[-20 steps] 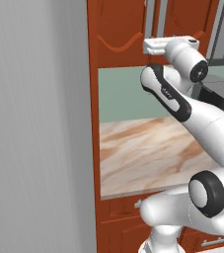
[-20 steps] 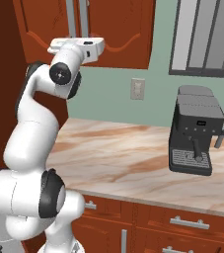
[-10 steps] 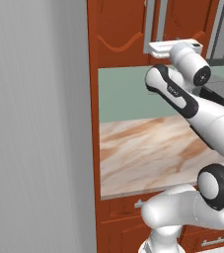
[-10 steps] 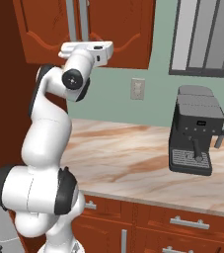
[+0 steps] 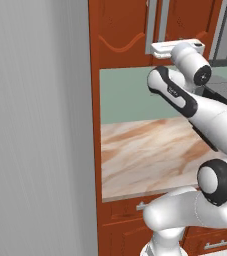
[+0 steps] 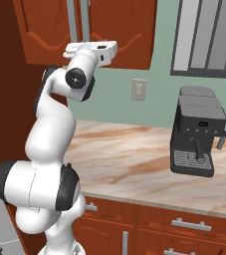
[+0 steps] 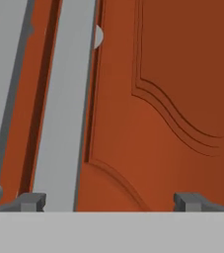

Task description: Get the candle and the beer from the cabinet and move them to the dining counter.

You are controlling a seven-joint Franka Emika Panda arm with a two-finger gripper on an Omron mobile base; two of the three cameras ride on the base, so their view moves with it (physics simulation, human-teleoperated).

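Note:
The cabinet [image 5: 120, 30] is a reddish-brown wall unit with arched door panels, and both doors are shut. My gripper [image 7: 111, 202] is open with nothing between its fingertips [image 7: 32, 201], and it faces the doors at close range. In the hand view the left fingertip sits at the foot of the right-hand grey bar handle [image 7: 64, 99], and the right door's arched panel [image 7: 182, 74] lies ahead. From the left base view the gripper [image 5: 155, 49] is level with the lower ends of the two handles [image 5: 157, 22]. The candle, the beer and the dining counter are out of view.
A marble countertop [image 6: 134, 154] runs below the cabinet, with a black coffee machine [image 6: 198, 132] at its right end. A wall outlet [image 6: 139, 89] and a window with blinds [image 6: 209, 35] are behind it. A grey wall [image 5: 35, 125] closes the left side. Drawers [image 6: 184, 224] sit beneath.
The hand has shifted a little to the right and closer to the cabinet doors, with the elbow swinging forward. The gripper stays open.

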